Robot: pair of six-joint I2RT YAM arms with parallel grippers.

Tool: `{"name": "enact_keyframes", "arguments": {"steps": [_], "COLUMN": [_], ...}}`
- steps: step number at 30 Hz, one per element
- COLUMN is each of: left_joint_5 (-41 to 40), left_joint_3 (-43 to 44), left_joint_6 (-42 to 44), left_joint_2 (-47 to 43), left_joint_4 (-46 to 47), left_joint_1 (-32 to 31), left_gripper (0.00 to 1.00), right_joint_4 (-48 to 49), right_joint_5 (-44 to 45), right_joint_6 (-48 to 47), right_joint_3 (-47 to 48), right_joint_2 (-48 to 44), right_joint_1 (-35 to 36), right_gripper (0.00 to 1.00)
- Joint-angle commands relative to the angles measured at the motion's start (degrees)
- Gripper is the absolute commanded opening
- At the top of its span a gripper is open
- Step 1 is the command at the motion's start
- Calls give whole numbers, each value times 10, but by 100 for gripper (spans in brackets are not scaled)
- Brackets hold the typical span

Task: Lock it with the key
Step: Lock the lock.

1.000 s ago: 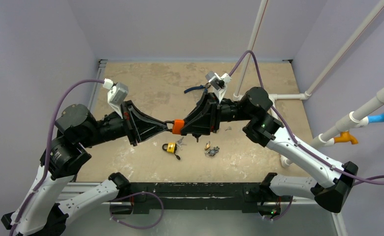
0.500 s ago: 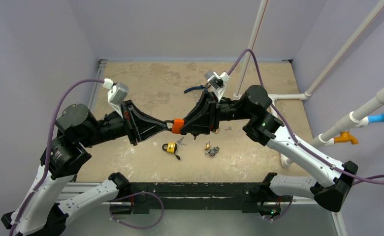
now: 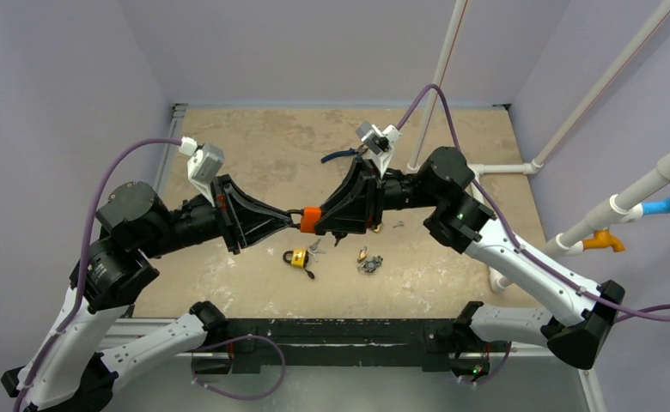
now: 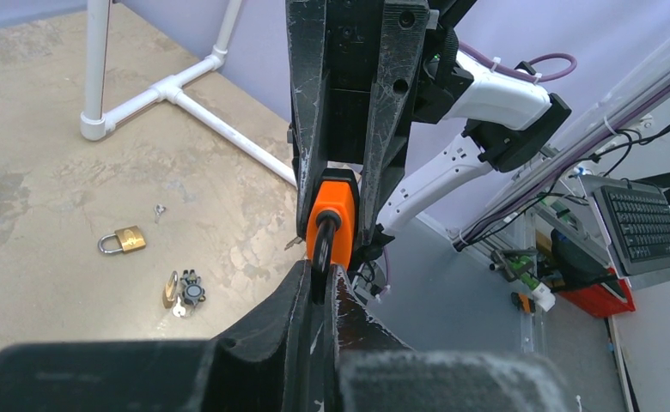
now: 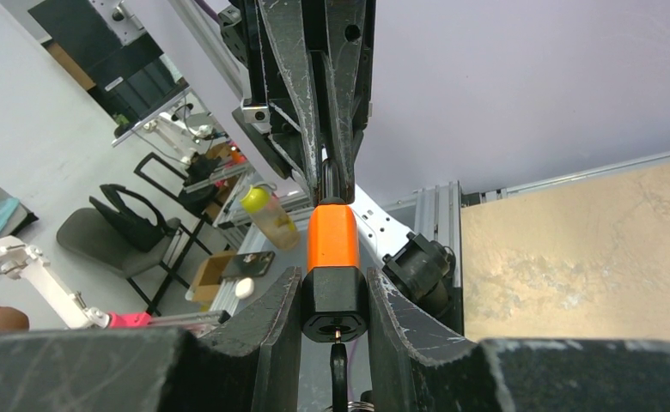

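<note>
The padlock (image 3: 310,221) has an orange body with a black end section and a dark shackle (image 4: 323,245). It is suspended in the air over the middle of the table (image 3: 254,146), between the two arms. The right gripper (image 5: 336,296) has its jaws narrowed onto the black end. A key (image 5: 338,365) projects from that end face. The left gripper (image 4: 319,276) has its jaws pinched nearly together on the shackle. A brass padlock (image 3: 295,257) and a key bunch (image 3: 369,263) lie on the tabletop below. Pliers (image 3: 340,155) lie further back, near the white pipe (image 3: 439,81). All table edges are well apart from the padlock
</note>
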Motion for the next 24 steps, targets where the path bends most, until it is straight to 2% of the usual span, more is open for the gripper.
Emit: {"name": "enact_keyframes", "arguments": {"steps": [1, 24], "left_joint_5": [49, 38], "left_joint_3": [-18, -17], "left_joint_6": [-10, -7], "left_joint_2": [56, 74], "left_joint_4": [-9, -6], "left_joint_1": [-27, -52], "left_gripper": [0, 0], "right_joint_4": [67, 61], "right_joint_5": [65, 66], "right_joint_6": [-10, -15], "right_joint_3": [50, 67], "right_joint_2": [21, 34], "right_joint_1": [22, 31], "right_gripper": [0, 0]}}
